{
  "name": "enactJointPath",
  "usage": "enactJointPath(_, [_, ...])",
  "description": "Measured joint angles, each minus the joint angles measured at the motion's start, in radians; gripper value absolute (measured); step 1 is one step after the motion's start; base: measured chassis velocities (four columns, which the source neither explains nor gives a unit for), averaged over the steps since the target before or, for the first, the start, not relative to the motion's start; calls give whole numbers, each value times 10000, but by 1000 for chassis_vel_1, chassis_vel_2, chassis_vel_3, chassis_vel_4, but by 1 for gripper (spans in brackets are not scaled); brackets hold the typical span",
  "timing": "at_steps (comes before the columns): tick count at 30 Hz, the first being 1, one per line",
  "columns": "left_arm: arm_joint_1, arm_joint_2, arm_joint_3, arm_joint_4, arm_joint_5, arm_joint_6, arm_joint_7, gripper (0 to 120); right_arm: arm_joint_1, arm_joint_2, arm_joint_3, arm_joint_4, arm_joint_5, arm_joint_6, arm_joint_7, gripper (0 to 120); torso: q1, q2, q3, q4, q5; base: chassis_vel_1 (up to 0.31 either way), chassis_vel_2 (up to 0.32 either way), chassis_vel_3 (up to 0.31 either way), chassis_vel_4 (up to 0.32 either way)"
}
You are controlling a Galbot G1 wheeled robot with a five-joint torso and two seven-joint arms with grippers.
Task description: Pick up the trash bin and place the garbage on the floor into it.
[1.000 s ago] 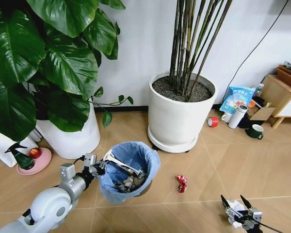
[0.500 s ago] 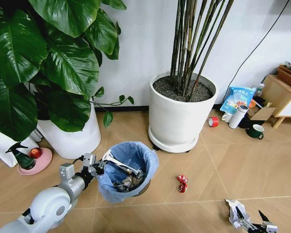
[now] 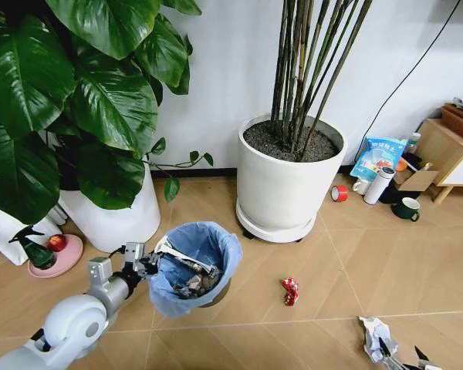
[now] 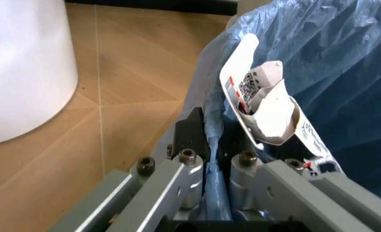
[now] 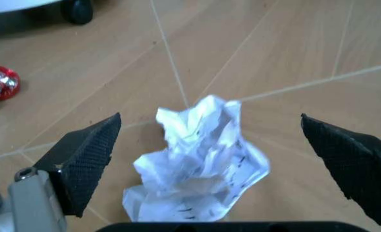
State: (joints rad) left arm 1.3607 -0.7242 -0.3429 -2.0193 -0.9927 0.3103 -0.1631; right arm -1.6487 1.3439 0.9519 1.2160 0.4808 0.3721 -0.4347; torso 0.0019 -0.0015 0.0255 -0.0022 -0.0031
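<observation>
The bin's (image 3: 193, 266) rim is clamped by the left gripper (image 3: 148, 260); a crumpled tissue (image 5: 200, 164) lies between the right gripper's (image 5: 213, 145) spread fingers on bare floor (image 3: 370, 254).

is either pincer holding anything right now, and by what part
The left pincer grips the trash bin by its bag-lined rim. The right pincer is open around a crumpled white paper on the floor, holding nothing.

The left gripper (image 3: 143, 259) grips the rim of the small round dark trash bin lined with a crinkly light blue bag (image 3: 193, 266). A red crumpled wrapper (image 3: 290, 290) and a crumpled white tissue (image 3: 373, 336) lie on the light brown chevron wooden floor (image 3: 386, 254).
</observation>
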Motion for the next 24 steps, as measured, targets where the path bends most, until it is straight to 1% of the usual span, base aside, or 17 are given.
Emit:
enactJointPath(3, [0,63,-61,-18,-56,0,-26,0,172,-22,-132,-224,-8,-50,-32,100,0,0,0,-1,0,0,0,0,0])
enactJointPath(4, [18,104,-113,-19,-82,-1,-42,0,326,-39,-223,-395,27,-71,-84,96,0,0,0,-1,0,0,0,0,0])
enactJointPath(5, [18,104,-113,-19,-82,-1,-42,0,326,-39,-223,-395,27,-71,-84,96,0,0,0,-1,0,0,0,0,0])
enactJointPath(10, [107,141,-213,-8,-116,0,-72,0,669,-118,-349,-865,51,-88,-204,75,0,0,0,1,0,0,0,0,0])
enactJointPath(11, [107,141,-213,-8,-116,0,-72,0,669,-118,-349,-865,51,-88,-204,75,0,0,0,1,0,0,0,0,0])
enactJointPath(12, [113,142,-214,-11,-121,1,-81,0,671,-127,-357,-882,51,-90,-210,72,0,0,0,1,0,0,0,0,0])
enactJointPath(16, [111,136,-212,-39,-139,8,-126,0,639,-160,-392,-961,73,-97,-221,53,0,0,0,-1,0,0,0,0,0])
enactJointPath(17, [111,136,-212,-39,-139,8,-126,0,639,-160,-392,-961,73,-97,-221,53,0,0,0,-1,0,0,0,0,0])
enactJointPath(20, [98,117,-185,-39,-140,12,-133,0,591,-175,-402,-948,96,-97,-224,41,0,0,0,-1,-1,0,0,0,0])
enactJointPath(21, [98,117,-185,-39,-140,12,-133,0,591,-175,-402,-948,96,-97,-224,41,0,0,0,-1,-1,0,0,0,0])
enactJointPath(22, [91,105,-167,-39,-140,13,-135,0,570,-186,-403,-928,101,-99,-230,34,0,0,0,-1,0,0,0,0,0])
enactJointPath(24, [81,91,-147,-40,-140,14,-136,0,548,-194,-408,-888,117,-108,-233,26,0,0,0,-1,-1,0,0,0,0])
